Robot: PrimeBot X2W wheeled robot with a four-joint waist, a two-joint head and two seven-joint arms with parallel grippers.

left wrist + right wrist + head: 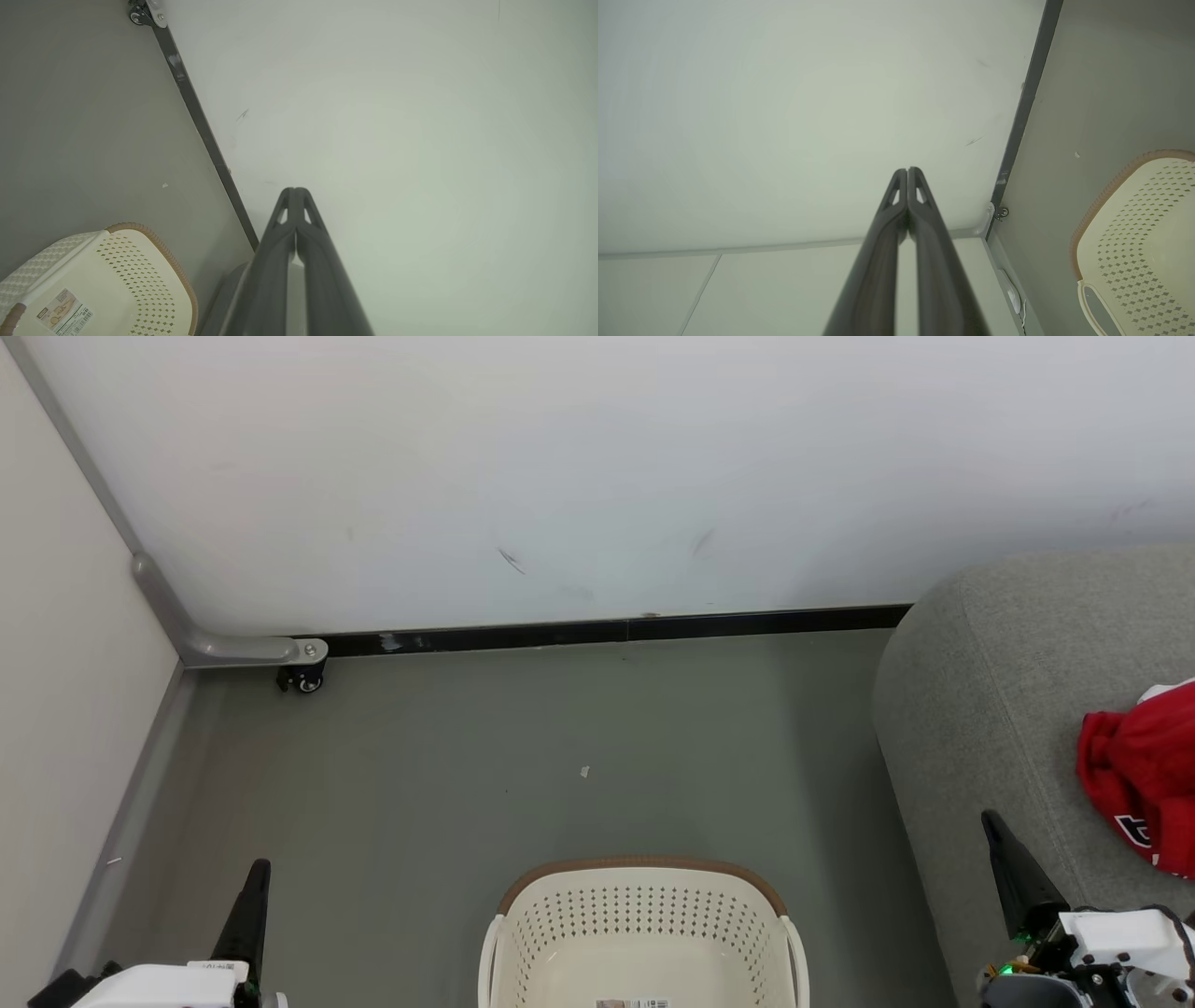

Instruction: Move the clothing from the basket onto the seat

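The cream-white basket (642, 933) with a brown rim stands on the floor at the bottom middle of the head view; the part of its inside that shows holds only a label. The basket (117, 284) also appears at the lower left of the left wrist view, and the basket (1143, 238) at the right edge of the right wrist view. Red clothing (1139, 775) with dark letters lies on the grey seat (999, 709) at the right. My left gripper (257, 873) is shut and empty at the lower left. My right gripper (991, 823) is shut and empty beside the seat's front.
A white wall with a dark baseboard (607, 633) runs across the back. A grey panel frame with a small caster (303, 679) stands in the left corner. Grey floor (560, 756) lies between wall, basket and seat, with a small white scrap (584, 771) on it.
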